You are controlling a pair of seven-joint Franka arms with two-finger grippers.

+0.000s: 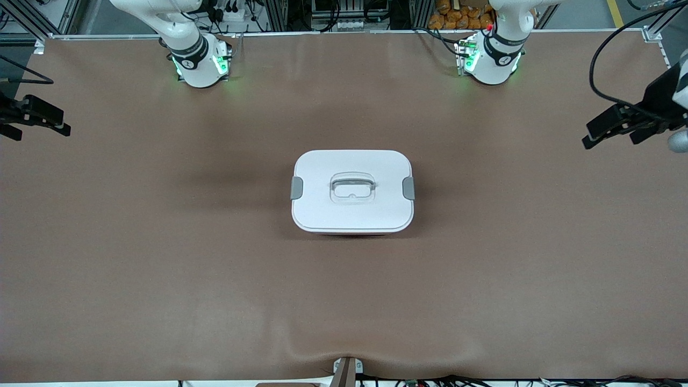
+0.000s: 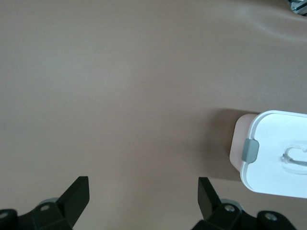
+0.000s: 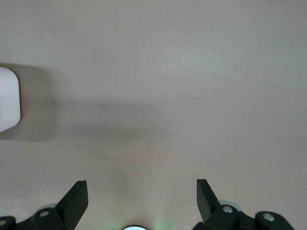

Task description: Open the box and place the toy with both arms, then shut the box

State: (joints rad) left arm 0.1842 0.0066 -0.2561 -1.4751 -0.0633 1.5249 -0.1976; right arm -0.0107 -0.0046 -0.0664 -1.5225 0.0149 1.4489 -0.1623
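Observation:
The box point(image 1: 352, 191) stands in the middle of the table with its white lid on, grey clips point(image 1: 296, 188) at both ends and a recessed handle point(image 1: 352, 188) on top. Its pink tub shows under the lid in the left wrist view, at the box point(image 2: 278, 153) end with one clip point(image 2: 249, 150). The toy is out of view. My left gripper point(image 1: 610, 137) hangs open and empty over the table's edge at the left arm's end, the left gripper point(image 2: 143, 191) above bare cloth. My right gripper point(image 1: 45, 131) hangs open and empty at the right arm's end; the right gripper point(image 3: 142, 194) sees a box corner point(image 3: 8, 98).
A brown cloth point(image 1: 161, 258) covers the whole table and wrinkles near the front edge by a metal clamp point(image 1: 346, 371). Both arm bases point(image 1: 199, 64) point(image 1: 492, 62) stand at the edge farthest from the front camera. A black cable point(image 1: 607, 48) loops near the left gripper.

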